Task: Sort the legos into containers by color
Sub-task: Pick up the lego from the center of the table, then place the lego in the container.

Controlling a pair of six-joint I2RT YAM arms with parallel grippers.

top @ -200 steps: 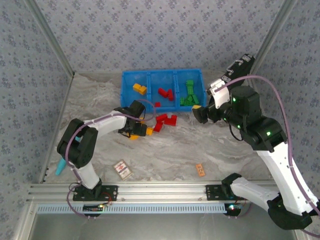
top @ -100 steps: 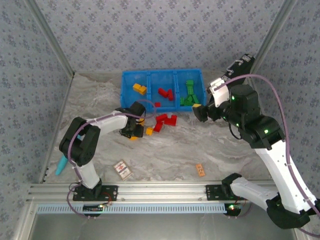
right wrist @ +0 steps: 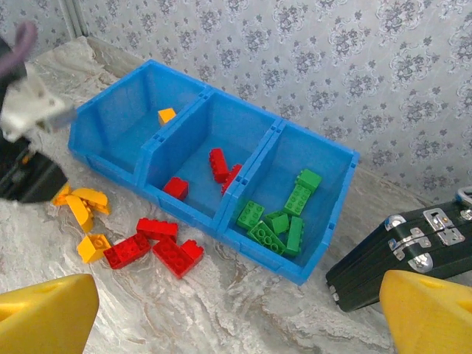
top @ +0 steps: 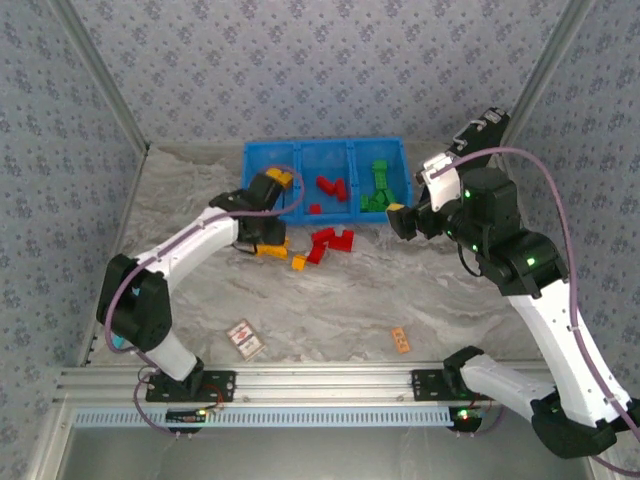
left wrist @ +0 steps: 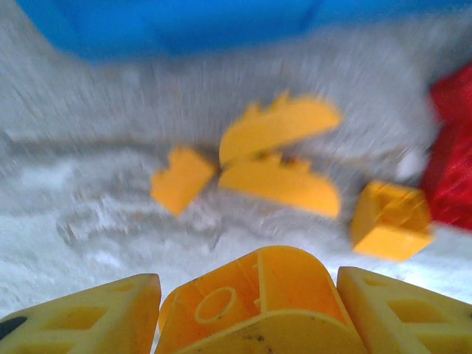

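Left wrist view: the left gripper (left wrist: 251,313) is closed on an orange lego (left wrist: 254,284); the blue bin (left wrist: 169,26) lies straight ahead. Right wrist view: the right gripper (right wrist: 236,310) is wide open, empty. Top external view: the orange compartment (top: 258,160) is nearest the left arm (top: 195,240).

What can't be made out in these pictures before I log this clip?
Left wrist view: motion blur smears the loose orange legos and the blue bin; the held orange lego is cut off by the bottom edge.
Top view: the left hand covers part of the left compartment, partly hiding its contents; the patterned card is too small to read.
Right wrist view: the right edge cuts off the black case.
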